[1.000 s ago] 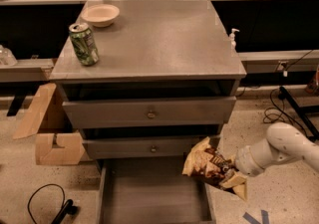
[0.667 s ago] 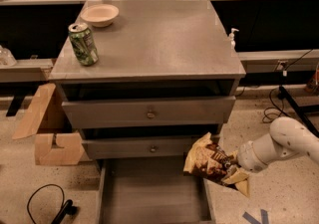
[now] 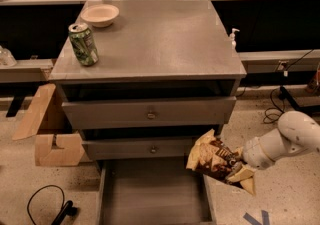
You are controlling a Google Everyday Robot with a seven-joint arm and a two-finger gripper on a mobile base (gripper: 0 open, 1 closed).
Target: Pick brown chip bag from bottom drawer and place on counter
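**Arm rises a touch; bag rises with it**

Since the earlier frames the arm's elbow has lifted slightly, and the bag has risen with it. The counter [image 3: 165, 39] lies well above. The bottom drawer [image 3: 155, 196] stands open below. The brown chip bag [image 3: 212, 158] hangs in the air over the drawer's right edge. The gripper [image 3: 239, 165] is closed on the bag's right end. The bag is likely light, crinkly and slippery, with fragile contents, so a pinch at the sealed end suits it.
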